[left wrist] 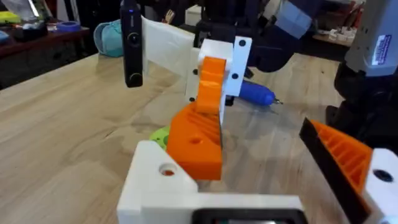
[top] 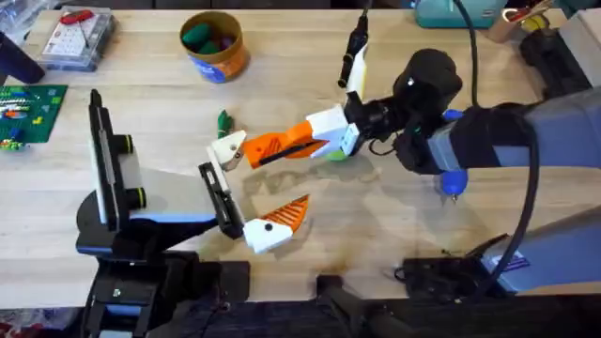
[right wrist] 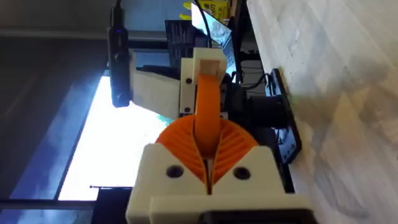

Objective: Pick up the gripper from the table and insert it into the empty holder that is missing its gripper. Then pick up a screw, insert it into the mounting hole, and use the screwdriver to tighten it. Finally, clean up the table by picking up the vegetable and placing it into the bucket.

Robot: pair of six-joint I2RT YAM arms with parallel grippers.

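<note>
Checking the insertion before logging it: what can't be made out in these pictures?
Overhead: the screwdriver, mostly under the right arm.
Left wrist: whether the orange wedge sits fully in the holder; the wedge covers the joint.
Overhead: what lies in the bucket, too small.

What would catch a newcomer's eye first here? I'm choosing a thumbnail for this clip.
Mid-table, the right gripper holds a loose orange finger with its wide base at the empty holder. Just below sits a white block with a ribbed orange finger. At the far edge stands the bucket, toy vegetables already inside.
</note>
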